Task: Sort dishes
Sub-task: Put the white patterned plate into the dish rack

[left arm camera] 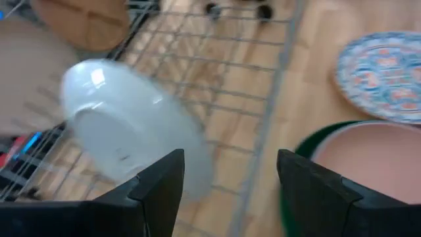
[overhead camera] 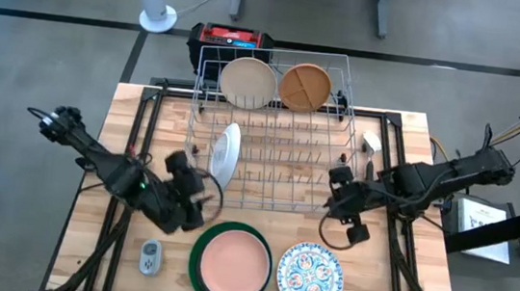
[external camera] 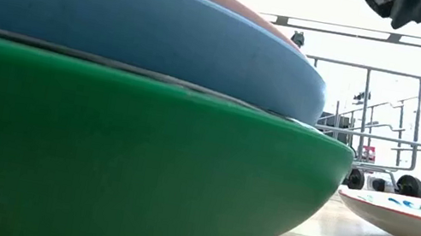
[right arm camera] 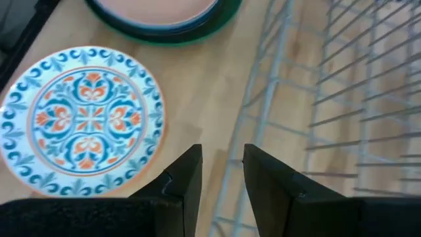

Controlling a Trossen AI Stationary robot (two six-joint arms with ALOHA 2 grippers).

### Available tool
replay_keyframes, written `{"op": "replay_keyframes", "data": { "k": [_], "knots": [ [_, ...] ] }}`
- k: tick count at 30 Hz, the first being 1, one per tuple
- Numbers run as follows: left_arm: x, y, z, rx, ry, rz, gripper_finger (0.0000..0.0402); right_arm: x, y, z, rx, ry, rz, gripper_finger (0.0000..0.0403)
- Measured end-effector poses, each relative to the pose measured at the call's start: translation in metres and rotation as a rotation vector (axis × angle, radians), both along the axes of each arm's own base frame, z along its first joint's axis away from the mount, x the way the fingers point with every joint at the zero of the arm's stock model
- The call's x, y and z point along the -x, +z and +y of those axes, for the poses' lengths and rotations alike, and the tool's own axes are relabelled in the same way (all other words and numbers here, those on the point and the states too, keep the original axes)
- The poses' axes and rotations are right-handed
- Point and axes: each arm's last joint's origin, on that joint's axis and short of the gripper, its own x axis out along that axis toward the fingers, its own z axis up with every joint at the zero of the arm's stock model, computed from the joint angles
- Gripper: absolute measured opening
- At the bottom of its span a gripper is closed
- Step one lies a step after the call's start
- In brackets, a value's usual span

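A pink plate lies on a blue plate, which lies in a large green dish at the table's near edge. Right of this stack a blue-and-orange patterned plate lies flat on the table. A white plate stands on edge in the left side of the wire rack. A cream plate and a tan plate stand at the rack's far end. My left gripper is open just left of the rack's near left corner, facing the white plate. My right gripper hovers narrowly open over the table by the rack's near right corner.
A small grey gadget lies left of the stack, near the table's front edge. A red and black box sits beyond the rack's far side. A white-headed utensil lies right of the rack. Bare wood shows at the table's far left.
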Motion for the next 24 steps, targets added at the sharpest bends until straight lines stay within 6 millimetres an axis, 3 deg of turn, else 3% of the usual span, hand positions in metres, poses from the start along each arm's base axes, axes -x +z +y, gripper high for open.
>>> {"op": "replay_keyframes", "data": {
  "k": [12, 24],
  "knots": [
    [-0.053, -0.015, -0.077, -0.122, -0.083, 0.149, 0.0232, 0.022, -0.046, 0.027, -0.047, -0.044, 0.122, 0.0106],
    [-0.072, -0.011, -0.119, -0.226, -0.020, 0.174, 0.0232, 0.038, -0.069, 0.049, -0.131, -0.147, 0.150, 0.0130]
  ]
}}
